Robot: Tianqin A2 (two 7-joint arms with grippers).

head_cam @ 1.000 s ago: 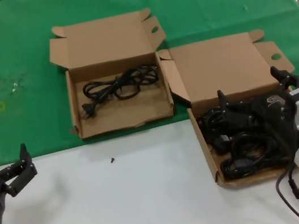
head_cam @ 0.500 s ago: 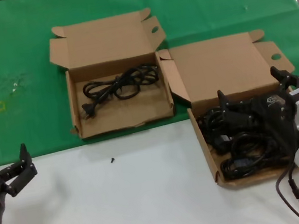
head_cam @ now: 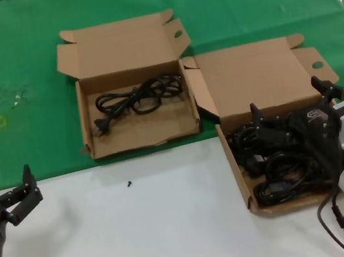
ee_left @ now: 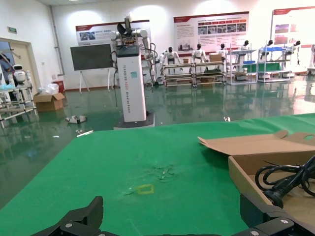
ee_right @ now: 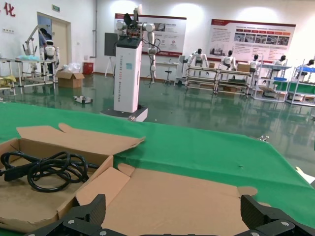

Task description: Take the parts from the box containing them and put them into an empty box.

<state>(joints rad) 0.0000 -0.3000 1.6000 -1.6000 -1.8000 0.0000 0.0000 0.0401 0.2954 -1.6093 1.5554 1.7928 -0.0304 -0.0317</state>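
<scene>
Hovering wide over the parts [head_cam: 278, 170], right gripper [head_cam: 293, 108]; left gripper [head_cam: 21, 192] parked, spread

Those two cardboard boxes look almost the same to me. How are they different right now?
The left box holds one thin cord bundle; the right box is piled with tangled cords. The left box lies wholly on the green cloth; the right box reaches onto the white surface. The right claw sits over the right box; no claw is near the left box. Both are shallow, brown, lids open.
</scene>
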